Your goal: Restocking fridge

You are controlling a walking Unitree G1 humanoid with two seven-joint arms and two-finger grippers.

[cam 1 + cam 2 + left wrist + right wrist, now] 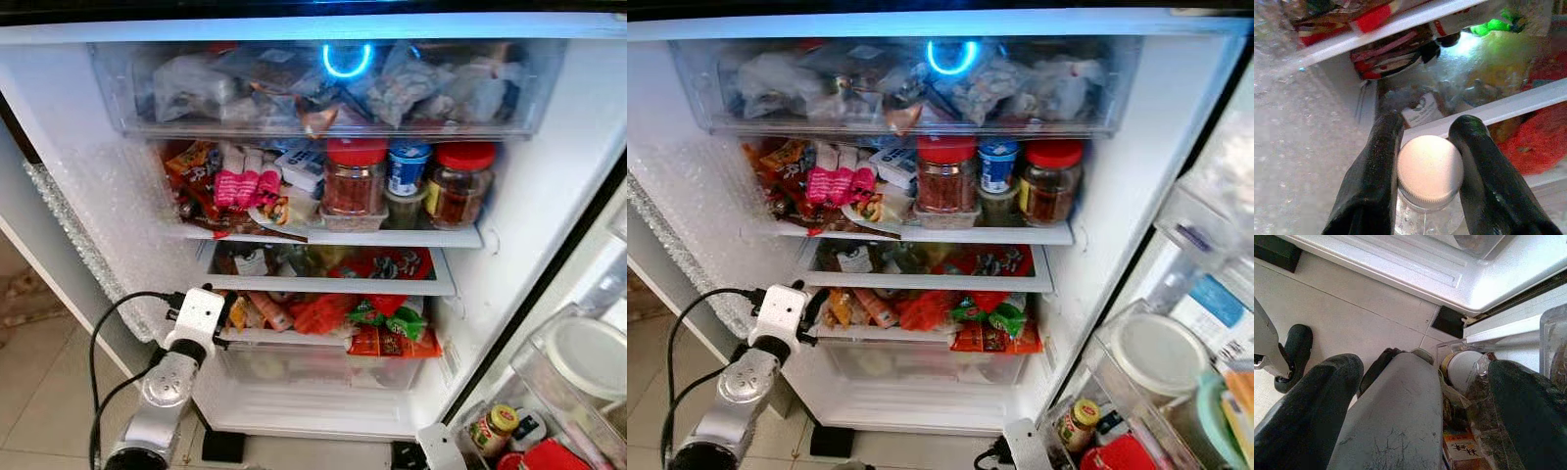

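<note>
The fridge (549, 196) stands open before me, its shelves packed with food. My left arm (176, 367) reaches to the left end of a lower shelf (294, 338), where my left gripper (1430, 132) is shut on a clear bottle with a white screw cap (1430, 169). The cap sits between the two black fingers (1374, 171), in front of the shelf's white edge. My right gripper (1425, 364) hangs low by the fridge door with its fingers wide apart. A scuffed grey part (1400, 416) lies beyond them.
The top drawer (323, 122) holds bags. Below it stand two red-lidded jars (355, 176) and a blue-lidded tub (407, 168), with snack packets (245, 186) to their left. The bottom drawer (323, 367) is clear plastic. Door bins (578, 362) on the right hold a yellow-lidded jar (495, 426).
</note>
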